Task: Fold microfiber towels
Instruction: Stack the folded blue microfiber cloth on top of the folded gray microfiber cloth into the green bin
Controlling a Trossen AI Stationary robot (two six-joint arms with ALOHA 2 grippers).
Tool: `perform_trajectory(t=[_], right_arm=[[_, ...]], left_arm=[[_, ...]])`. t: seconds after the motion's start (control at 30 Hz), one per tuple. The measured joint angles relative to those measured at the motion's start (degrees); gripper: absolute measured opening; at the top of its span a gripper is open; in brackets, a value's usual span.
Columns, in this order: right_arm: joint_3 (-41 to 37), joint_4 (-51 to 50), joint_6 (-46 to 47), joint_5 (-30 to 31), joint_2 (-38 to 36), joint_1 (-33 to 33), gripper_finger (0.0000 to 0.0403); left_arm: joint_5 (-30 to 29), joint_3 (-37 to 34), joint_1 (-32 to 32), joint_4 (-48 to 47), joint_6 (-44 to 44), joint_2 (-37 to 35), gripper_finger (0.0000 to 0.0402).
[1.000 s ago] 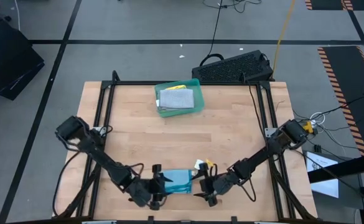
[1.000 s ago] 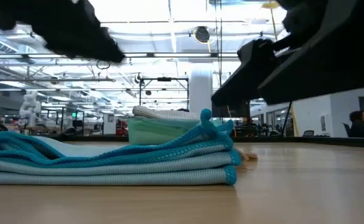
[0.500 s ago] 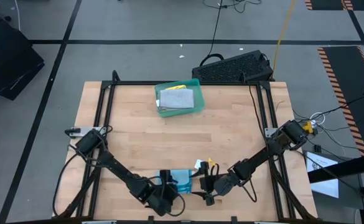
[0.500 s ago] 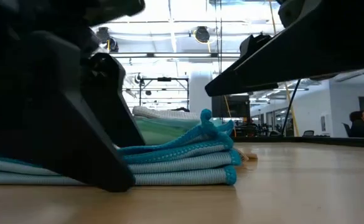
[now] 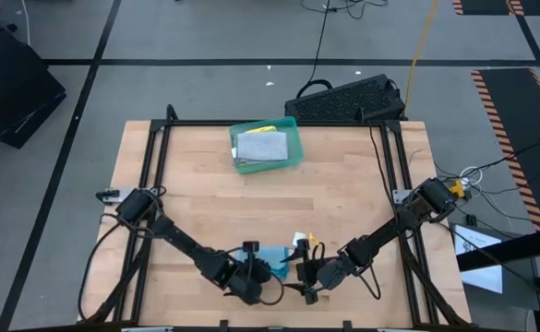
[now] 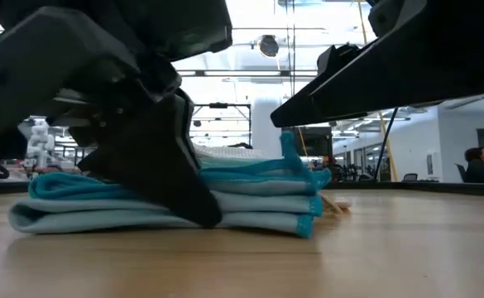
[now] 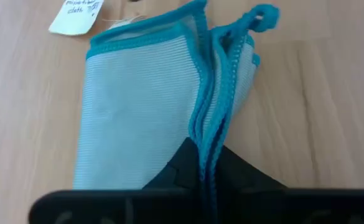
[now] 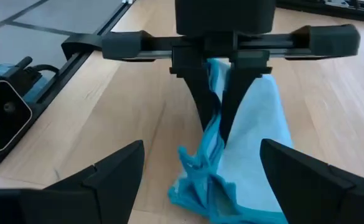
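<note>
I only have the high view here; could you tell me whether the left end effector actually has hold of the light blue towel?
Observer: Yes. In the right wrist view the left end effector is shut on an edge of the folded light blue towel.
Operator: Thank you. Is the towel lifted off the table?
Observer: No, in the low view it lies flat on the table.
Operator: And the right end effector?
Observer: The right end effector is open, facing the towel without touching it.
</note>
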Motion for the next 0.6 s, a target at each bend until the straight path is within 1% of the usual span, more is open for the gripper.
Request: perform_trajectory(t=[0.13, 0.3, 0.37, 0.43, 0.53, 0.6], right_arm=[[0.0, -0.48, -2.22, 2.75, 0.0, 0.26, 0.0313], [-0.02, -0.82, -5.75, 5.69, -0.19, 0.95, 0.0313], [0.0, -0.7, -7.09, 6.17, -0.24, 0.96, 0.0313], [0.0, -0.96, -10.54, 6.45, -0.24, 0.94, 0.0313], [0.0, -1.88, -14.13, 10.82, 0.18, 0.44, 0.0313], [0.0, -1.95, -15.36, 11.85, 0.26, 0.0, 0.0313]], left_arm=[[2.63, -0.29, 1.44, -1.4, 2.54, -2.42, 0.0033], [8.43, -0.5, 4.61, -4.26, 2.75, -7.31, 0.0016], [10.16, -0.28, 6.2, -4.56, 2.44, -8.65, 0.0016], [12.22, -0.32, 7.62, -5.43, 2.08, -9.37, 0.0017], [16.26, -0.34, 9.63, -4.55, 2.03, -9.99, 0.0027], [18.38, -0.32, 10.59, -5.72, 1.73, -10.9, 0.0028]])
